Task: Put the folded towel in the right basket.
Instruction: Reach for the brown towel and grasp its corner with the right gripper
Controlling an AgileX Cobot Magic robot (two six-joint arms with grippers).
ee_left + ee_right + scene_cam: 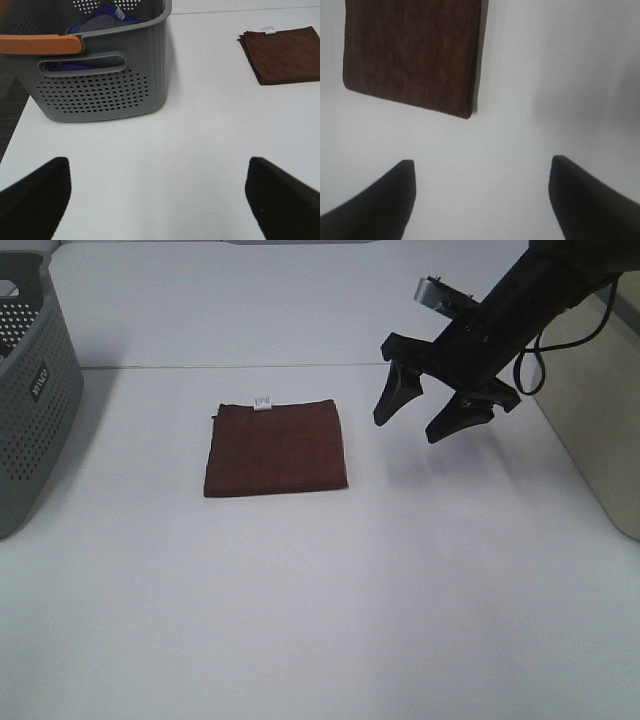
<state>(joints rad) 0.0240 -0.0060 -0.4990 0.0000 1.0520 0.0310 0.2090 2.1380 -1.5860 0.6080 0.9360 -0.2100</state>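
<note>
A folded dark brown towel (276, 448) with a small white tag lies flat on the white table. It also shows in the left wrist view (283, 53) and the right wrist view (412, 52). My right gripper (417, 412) is open and empty, hovering above the table just right of the towel. My left gripper (160, 192) is open and empty; it is out of the exterior high view. The right basket (603, 410) is a beige container at the table's right edge, only partly in view.
A grey perforated basket (25, 390) stands at the left edge; in the left wrist view (100, 85) it has an orange handle and holds blue and grey cloth. A seam runs across the table behind the towel.
</note>
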